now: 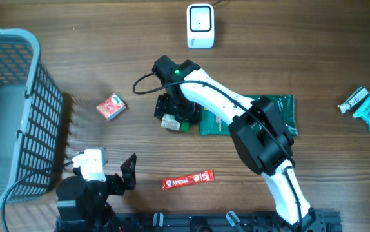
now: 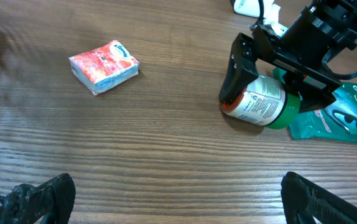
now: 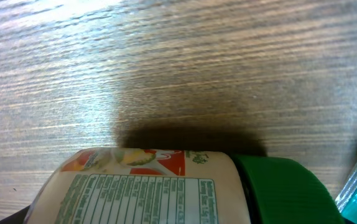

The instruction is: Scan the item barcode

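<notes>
Wood table (image 1: 301, 51): my left pincer (image 1: 111, 169) sat wide apart, empty. The green-capped bottle (image 2: 253, 102) lay on its side, my right pincer (image 1: 177, 115) around it; I couldn't tell if it pinched. I needed a gentle squeeze, label uncovered for the scanner (image 1: 200, 26).

The table (image 2: 166, 155) is brown wood grain. The bottle (image 2: 259, 99) wears a white label with red and orange print and a green lid (image 2: 288, 113). The tissue pack (image 2: 104, 65) is red and pale blue, the pouch (image 2: 352, 118) dark green, the sachet (image 1: 187, 180) red, the scanner (image 1: 200, 26) white, and the grid-walled basket (image 1: 43, 129) grey-blue.
</notes>
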Controlling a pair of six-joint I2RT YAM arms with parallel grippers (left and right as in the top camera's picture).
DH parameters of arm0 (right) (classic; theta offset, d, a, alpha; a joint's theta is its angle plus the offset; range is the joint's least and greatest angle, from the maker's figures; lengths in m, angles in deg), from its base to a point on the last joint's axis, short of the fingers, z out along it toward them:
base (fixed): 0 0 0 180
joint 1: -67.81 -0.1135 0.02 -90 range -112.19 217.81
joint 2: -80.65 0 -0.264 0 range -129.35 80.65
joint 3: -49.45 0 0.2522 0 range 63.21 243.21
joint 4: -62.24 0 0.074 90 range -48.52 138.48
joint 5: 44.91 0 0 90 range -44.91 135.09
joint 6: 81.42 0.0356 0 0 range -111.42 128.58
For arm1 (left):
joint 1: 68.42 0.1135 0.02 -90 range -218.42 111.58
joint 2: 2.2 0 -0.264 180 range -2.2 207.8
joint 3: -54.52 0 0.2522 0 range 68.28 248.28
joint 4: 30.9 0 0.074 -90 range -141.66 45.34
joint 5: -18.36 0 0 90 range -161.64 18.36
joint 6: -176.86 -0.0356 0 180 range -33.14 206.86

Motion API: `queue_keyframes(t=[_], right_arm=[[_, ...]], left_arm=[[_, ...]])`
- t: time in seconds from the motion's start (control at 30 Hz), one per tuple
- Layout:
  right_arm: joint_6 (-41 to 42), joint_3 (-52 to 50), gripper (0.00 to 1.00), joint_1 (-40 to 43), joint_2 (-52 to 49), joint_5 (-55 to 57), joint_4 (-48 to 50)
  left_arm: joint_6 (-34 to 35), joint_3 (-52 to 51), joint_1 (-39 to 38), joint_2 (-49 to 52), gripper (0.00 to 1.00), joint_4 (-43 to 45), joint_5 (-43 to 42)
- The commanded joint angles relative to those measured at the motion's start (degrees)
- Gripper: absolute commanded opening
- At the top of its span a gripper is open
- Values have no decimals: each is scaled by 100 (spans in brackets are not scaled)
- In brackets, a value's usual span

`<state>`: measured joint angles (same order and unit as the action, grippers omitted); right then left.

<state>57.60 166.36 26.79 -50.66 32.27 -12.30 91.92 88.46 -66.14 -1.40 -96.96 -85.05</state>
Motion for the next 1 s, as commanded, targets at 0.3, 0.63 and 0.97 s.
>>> queue_keyframes(t=[0.3,0.63,0.97], right_arm=[[-2369,966,74,957,-81,-1255,-2347],[-3254,1366,75,1322,352,-2090,-3156],[-3407,-1626,75,1325,2433,-2422,-3156]], left_arm=[[-26,-15,24,-42,100,28,-46],[-26,-15,24,-42,99,28,-46],[-26,-15,24,-42,100,28,-46]])
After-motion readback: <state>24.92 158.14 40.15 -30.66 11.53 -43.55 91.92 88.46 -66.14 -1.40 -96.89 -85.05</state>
